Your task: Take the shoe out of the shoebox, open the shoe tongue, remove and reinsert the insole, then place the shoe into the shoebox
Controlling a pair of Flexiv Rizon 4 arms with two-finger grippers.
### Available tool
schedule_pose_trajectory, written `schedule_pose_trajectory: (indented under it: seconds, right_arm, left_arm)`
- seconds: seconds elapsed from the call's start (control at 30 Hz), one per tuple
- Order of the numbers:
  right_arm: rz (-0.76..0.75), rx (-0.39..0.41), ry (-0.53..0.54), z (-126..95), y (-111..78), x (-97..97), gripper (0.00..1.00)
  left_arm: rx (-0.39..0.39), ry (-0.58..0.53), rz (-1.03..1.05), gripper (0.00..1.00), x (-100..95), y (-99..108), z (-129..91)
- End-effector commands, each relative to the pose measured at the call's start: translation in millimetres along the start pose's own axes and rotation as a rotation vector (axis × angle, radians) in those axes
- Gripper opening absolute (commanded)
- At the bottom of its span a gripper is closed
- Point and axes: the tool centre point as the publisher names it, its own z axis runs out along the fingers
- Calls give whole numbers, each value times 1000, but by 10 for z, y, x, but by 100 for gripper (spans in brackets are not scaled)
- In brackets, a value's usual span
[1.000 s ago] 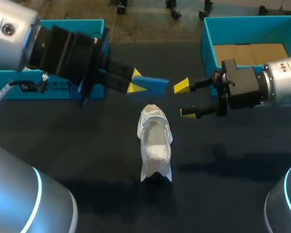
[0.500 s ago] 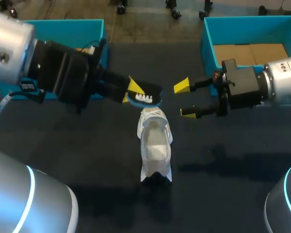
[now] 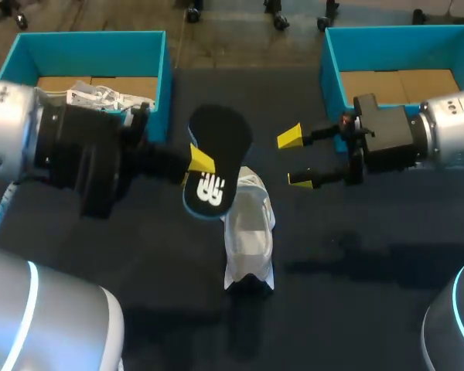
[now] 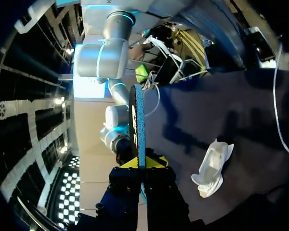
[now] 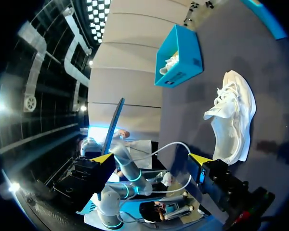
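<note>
The left claw [image 3: 199,161] was shut tight on the insole [image 3: 216,166], pinching it by one edge. The insole was up in the air with its black side and white mark showing. It hung over the table [image 3: 139,255], close to the front of the shoe [image 3: 247,228]. The white shoe stood on the table between the left box [image 3: 93,35] and the right box [image 3: 331,77]. Its toe pointed away from the robot and its mouth was open at the top. The right claw [image 3: 296,158] was wide open and held nothing. It hung near the other side of the shoe.

I think the step was putting the insole back in. To do it well, the left claw should turn the insole so its front end pointed into the shoe's mouth, toward the toe. It should slide in slowly and flat, so it would not fold or bunch up. The shoe looked light and could tip or scoot. So the right claw might help by holding the shoe steady at the heel. Letting go should wait until the insole sat all the way down.
</note>
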Motion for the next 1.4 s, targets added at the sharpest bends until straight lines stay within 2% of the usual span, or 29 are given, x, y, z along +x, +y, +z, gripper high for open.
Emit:
schedule_pose_trajectory:
  seconds: [0.03,0.3,0.57,0.67,0.8,0.93,1.2,1.4]
  right_arm:
    - [0,-2,-1,13,-7,-3,100]
    - [0,-2,-1,13,-7,-3,100]
    - [0,-2,-1,13,-7,-3,100]
    - [0,-2,-1,13,-7,-3,100]
    - [0,-2,-1,13,-7,-3,100]
    - [0,-2,-1,13,-7,-3,100]
    - [0,-2,-1,13,-7,-3,100]
    - [0,-2,-1,13,-7,-3,100]
  left_arm:
    - [-48,-344,1,0,445,-125,9]
    - [-90,-433,4,0,608,-101,67]
    - [-83,-448,36,0,615,-98,109]
    - [-68,-423,81,0,552,-68,84]
    - [47,-296,-5,0,450,-31,-3]
    - [130,-217,60,0,475,95,-103]
    - [133,-125,172,0,404,464,-209]
    - [133,-125,172,0,404,464,-209]
